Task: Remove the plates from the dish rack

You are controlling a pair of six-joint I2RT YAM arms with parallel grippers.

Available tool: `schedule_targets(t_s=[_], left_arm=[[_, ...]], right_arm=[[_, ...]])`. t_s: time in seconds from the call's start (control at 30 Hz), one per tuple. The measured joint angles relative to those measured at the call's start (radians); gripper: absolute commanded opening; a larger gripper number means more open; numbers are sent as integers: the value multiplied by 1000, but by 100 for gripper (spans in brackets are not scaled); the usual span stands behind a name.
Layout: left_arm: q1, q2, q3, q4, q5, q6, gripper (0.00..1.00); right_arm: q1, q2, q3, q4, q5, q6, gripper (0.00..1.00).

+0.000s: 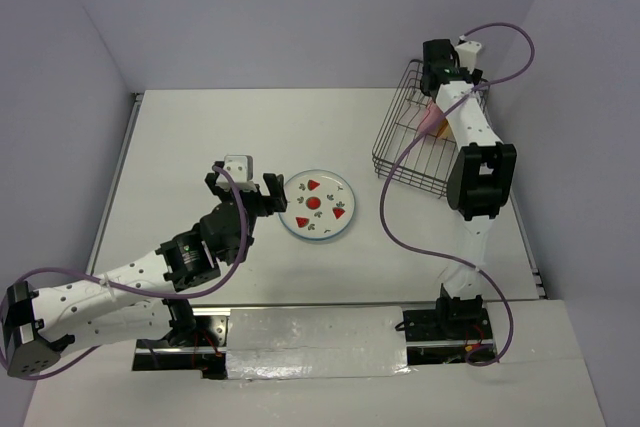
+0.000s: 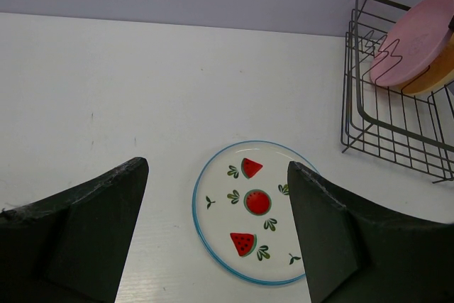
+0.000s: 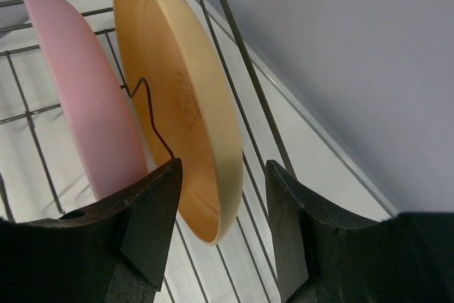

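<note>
The white plate with red fruit prints [image 1: 317, 205] lies flat on the table mid-scene; it also shows in the left wrist view [image 2: 252, 211]. My left gripper [image 1: 245, 190] is open and empty just left of it. The black wire dish rack [image 1: 412, 145] stands at the back right. The pink plate [image 3: 85, 97] and the yellow-orange plate [image 3: 181, 97] stand on edge in it. My right gripper [image 3: 223, 196] is open inside the rack, its jaws on either side of the yellow-orange plate's rim, not closed on it. Both plates also show in the left wrist view, pink [image 2: 411, 40] in front.
The table is white, with purple walls behind and at both sides. A metal strip [image 1: 110, 197] runs along the table's left edge. Purple cables [image 1: 400, 217] loop by the right arm, in front of the rack.
</note>
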Motion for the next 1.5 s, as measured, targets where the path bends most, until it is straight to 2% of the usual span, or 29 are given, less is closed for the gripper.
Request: schedule_targets(t_s=[0.77, 0.87, 1.07, 1.5], left_arm=[[0, 1, 0, 0, -3, 0, 92], [0, 6, 0, 0, -4, 0, 92], [0, 10, 0, 0, -4, 0, 92], [0, 11, 0, 0, -6, 0, 92]], right_arm=[[1, 22, 18, 5, 82, -39, 25], [1, 22, 25, 3, 93, -58, 19], [3, 22, 34, -13, 119, -92, 0], [29, 51, 97, 3, 182, -223, 0]])
